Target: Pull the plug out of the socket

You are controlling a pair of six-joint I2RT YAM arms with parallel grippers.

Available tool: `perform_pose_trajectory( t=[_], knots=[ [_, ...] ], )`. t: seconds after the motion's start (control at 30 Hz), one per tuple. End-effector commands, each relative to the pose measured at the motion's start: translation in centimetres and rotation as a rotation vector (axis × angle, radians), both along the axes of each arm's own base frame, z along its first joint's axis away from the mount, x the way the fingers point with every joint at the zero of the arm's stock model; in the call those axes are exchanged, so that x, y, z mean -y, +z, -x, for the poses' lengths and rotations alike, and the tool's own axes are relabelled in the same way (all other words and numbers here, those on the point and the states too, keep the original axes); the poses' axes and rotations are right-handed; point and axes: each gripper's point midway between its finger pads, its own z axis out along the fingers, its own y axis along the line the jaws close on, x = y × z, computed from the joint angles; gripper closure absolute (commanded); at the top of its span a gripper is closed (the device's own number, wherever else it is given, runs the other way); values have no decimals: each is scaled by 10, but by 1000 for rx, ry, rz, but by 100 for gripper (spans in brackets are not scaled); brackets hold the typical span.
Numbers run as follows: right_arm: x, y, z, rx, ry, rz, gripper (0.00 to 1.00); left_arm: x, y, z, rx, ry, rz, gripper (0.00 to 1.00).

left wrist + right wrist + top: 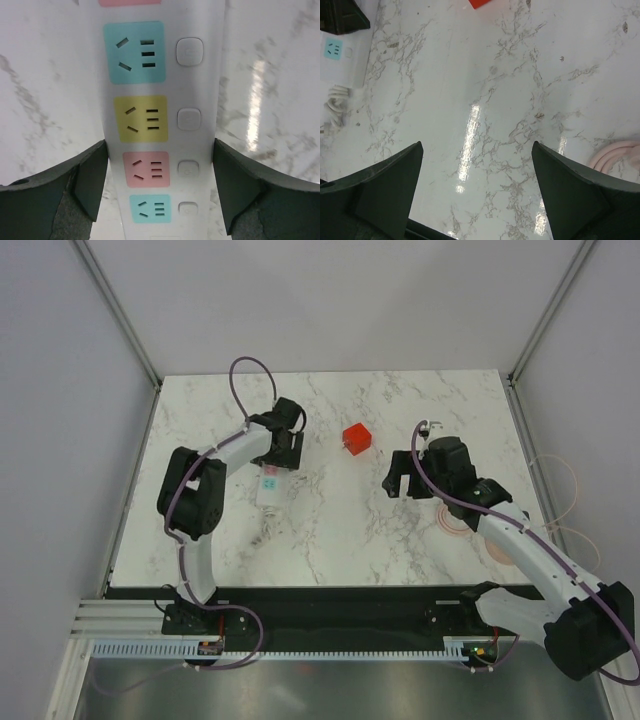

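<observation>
The small red cube plug (357, 438) lies at 2 o'clock from the long white plastic power strip (162, 125). The left gripper (160, 142) sits around the strip; I cannot tell if it squeezes. The right gripper (477, 145) is wide open, holding nothing.

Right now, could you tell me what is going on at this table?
The plug already lies free on the marble table, well apart from the socket, a white power strip. The left gripper straddles the socket with a finger at each long edge; whether it squeezes it I cannot tell. The outlets seen from the left wrist are all empty. The right gripper hangs open and empty, to the right of the plug.
</observation>
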Motion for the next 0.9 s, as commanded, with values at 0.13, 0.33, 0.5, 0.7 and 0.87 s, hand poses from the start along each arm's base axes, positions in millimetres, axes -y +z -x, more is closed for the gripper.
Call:
perform_pose_trajectory(
  t=[0.13, 0.33, 0.5, 0.7, 0.87],
  knots=[
    [-4, -3, 5, -5, 22, -22, 2, -97, 6, -53, 17, 16, -319, 61],
    [-7, -10, -1, -44, 14, -15, 2, -99, 25, -70, 60, 4, -290, 31],
    [-15, -14, -16, -42, -20, -53, 2, -90, 51, -60, 77, 69, -195, 14],
    [-25, -17, -50, -55, -71, -50, 2, -85, 97, -45, 108, 138, -109, 0],
    [-39, -25, -82, -79, -101, -63, 2, -71, 144, -27, 185, 172, 29, 0]
  ],
)
